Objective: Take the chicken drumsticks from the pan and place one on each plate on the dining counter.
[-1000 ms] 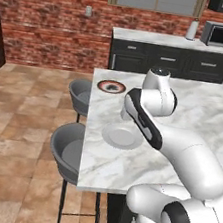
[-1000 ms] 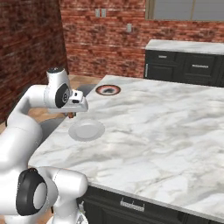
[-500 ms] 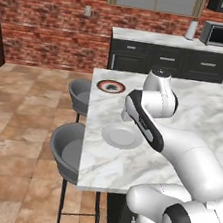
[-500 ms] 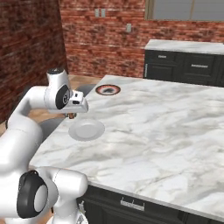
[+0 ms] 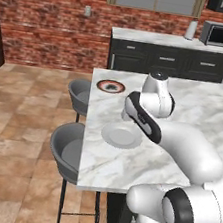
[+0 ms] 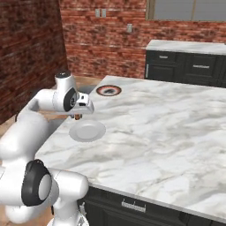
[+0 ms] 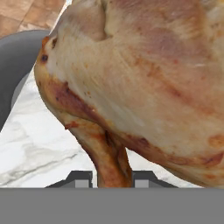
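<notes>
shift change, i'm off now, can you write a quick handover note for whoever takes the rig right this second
Gripper: shut on a chicken drumstick, held above the dining counter near its stool-side edge.
Plain plate: on the counter just beside and below the gripper, nothing on it yet.
Red-rimmed plate: farther along the same edge; a dark patch at its centre, too small to identify.
Done: this drumstick is out of the pan and carried over.
Left: set it on the plain plate, release, then check the red-rimmed plate.

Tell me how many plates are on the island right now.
2. The plain plate lies near the counter's stool-side edge beneath the arm; the red-rimmed plate sits at the far corner. More could be hidden behind the arm.
</notes>
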Available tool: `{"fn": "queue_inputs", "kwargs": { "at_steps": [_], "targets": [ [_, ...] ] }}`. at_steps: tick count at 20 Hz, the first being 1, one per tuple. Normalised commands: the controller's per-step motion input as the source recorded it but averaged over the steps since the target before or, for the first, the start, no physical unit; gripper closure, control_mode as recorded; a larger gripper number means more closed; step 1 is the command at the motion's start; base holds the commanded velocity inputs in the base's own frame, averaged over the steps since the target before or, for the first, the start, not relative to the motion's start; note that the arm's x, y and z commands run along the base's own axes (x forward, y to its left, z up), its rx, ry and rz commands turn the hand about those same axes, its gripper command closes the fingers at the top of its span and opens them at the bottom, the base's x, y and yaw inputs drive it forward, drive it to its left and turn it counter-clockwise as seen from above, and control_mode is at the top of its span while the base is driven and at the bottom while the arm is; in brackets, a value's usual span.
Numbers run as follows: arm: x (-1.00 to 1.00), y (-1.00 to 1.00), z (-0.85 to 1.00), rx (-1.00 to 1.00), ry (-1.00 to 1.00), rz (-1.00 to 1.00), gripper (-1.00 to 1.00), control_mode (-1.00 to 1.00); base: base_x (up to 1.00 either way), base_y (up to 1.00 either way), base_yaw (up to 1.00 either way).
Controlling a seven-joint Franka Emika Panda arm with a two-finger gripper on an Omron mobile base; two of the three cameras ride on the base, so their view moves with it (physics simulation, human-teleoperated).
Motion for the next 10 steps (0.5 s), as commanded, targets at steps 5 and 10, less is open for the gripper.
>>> {"fn": "queue_inputs", "kwargs": {
  "at_steps": [5,10],
  "targets": [
    [0.84,0.02,-0.53,0.02,0.08,0.0,1.0,-1.0,0.0,0.0,0.0],
    [0.65,0.11,-0.7,0.0,0.03,0.0,1.0,-1.0,0.0,0.0,0.0]
  ]
}}
